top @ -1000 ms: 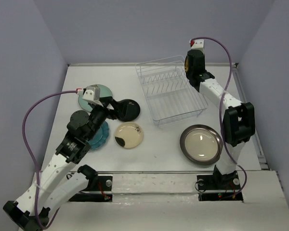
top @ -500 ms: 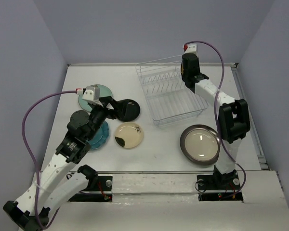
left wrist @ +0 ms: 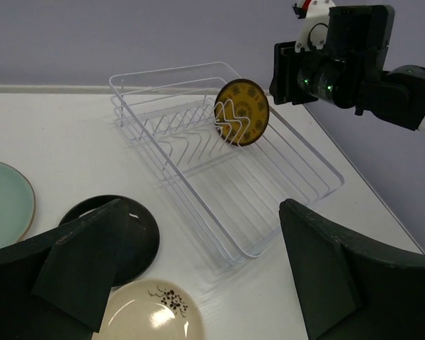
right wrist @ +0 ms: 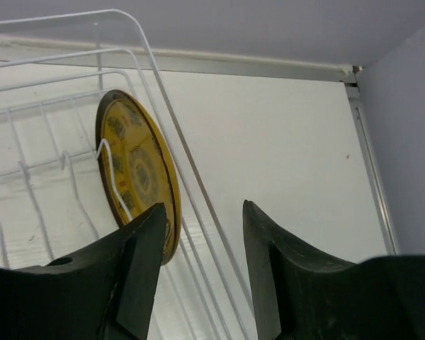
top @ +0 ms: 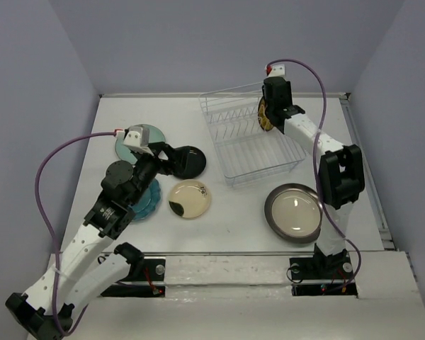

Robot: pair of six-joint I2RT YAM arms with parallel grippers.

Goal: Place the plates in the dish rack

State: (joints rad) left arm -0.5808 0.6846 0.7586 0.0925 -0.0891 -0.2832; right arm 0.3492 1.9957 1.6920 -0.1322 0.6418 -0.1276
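amber-yellow plate [left wrist: 242,112]: standing on edge among the prongs at the 1 o'clock end of the dish rack [top: 248,145] | right gripper [right wrist: 202,212]: at the plate's 1 o'clock, jaws parted, gripping nothing | left gripper [left wrist: 202,205]: spread wide, empty, above the black plate [top: 186,161] at 9 o'clock on the table [top: 230,209]

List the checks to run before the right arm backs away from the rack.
1. Yellow plate upright between the dish rack's prongs: ok.
2. Right jaws parted, nothing between them: ok.
3. Plate's rim clear of the nearer finger: cannot tell.
4. Left jaws wide and empty, by the black plate: ok.
5. All plates racked: not ok; five lie flat on the table.
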